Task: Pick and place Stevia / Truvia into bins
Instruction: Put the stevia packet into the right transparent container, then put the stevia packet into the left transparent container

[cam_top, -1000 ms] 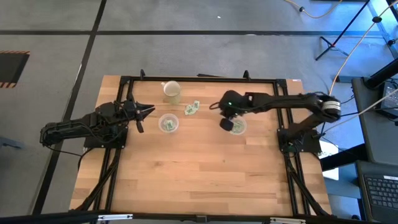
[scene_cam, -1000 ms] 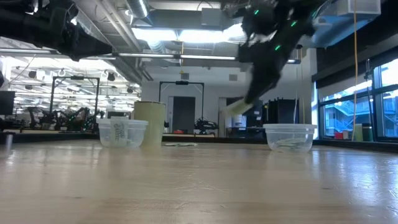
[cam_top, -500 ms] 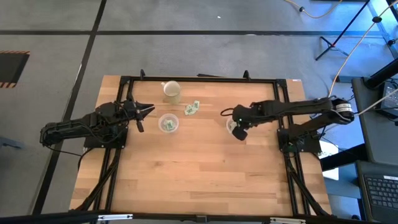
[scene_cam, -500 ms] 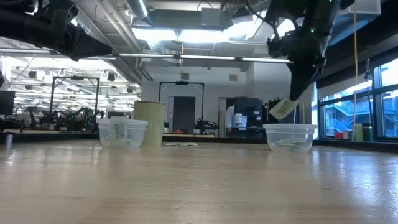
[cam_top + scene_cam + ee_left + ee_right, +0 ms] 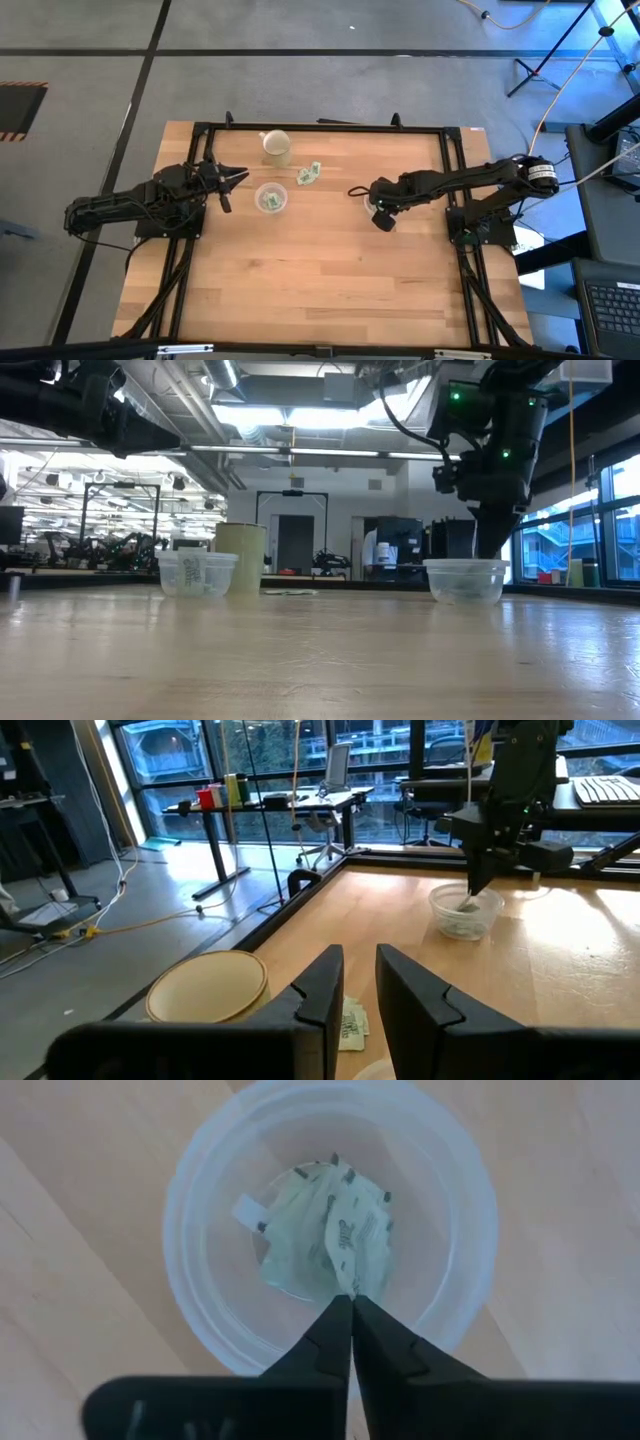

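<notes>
My right gripper (image 5: 350, 1302) points down into the right clear cup (image 5: 200, 1170) and is shut on a pale green packet (image 5: 345, 1230). The cup (image 5: 455, 582) stands at the table's right, and more packets lie in it. My left gripper (image 5: 232, 180) is open and empty near the left clear cup (image 5: 270, 198), which holds packets. Loose packets (image 5: 308, 173) lie flat on the table between the cups. My left gripper also shows in its own wrist view (image 5: 360, 982). My right gripper pinches the top packet by one edge (image 5: 352, 1278) between its two fingertips. The fingers come from above, pointing down inside the cup's rim. The packet reaches below the tips onto the other packets in the cup.
An opaque cream cup (image 5: 276, 147) stands near the far edge, behind the left clear cup. A black frame (image 5: 320, 128) runs along the table's far edge and sides. Bare wood fills the table's near half.
My right gripper has carried the packet toward the table's right edge, from left of the right cup to over it. It has turned from slanting to upright, then gone down, so the hanging packet is now inside the cup.
</notes>
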You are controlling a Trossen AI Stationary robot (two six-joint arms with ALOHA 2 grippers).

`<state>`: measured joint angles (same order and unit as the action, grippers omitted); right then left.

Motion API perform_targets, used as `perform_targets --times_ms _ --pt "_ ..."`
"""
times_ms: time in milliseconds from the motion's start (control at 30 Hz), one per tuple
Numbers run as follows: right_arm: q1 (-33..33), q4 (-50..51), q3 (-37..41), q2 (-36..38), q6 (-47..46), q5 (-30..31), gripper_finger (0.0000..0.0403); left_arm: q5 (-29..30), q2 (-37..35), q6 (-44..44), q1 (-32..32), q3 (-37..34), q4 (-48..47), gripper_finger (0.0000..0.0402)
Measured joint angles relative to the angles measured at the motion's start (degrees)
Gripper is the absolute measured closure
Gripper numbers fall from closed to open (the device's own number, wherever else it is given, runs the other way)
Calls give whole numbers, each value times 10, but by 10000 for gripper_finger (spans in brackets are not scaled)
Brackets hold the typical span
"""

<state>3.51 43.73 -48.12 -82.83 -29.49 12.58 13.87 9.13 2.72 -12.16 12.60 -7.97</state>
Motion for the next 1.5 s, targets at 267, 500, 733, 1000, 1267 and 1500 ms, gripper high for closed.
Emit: perform_targets --times_ms 267,500,733,1000,1267,1500 --pt "0 -5 -2 0 13 0 314 0 0 -1 0 0 5 343" --pt "0 18 -48 26 38 0 262 0 0 6 0 1 52 343" --pt "0 -12 -29 143 103 0 258 -55 12 -11 0 2 72 343" --pt "9 -198 79 298 179 -2 258 -92 192 -35 0 74 65 341" --pt "19 -278 133 332 182 -1 258 -144 468 50 0 241 29 287" --pt "19 -309 171 327 183 -1 258 -79 654 114 -3 375 -42 267"
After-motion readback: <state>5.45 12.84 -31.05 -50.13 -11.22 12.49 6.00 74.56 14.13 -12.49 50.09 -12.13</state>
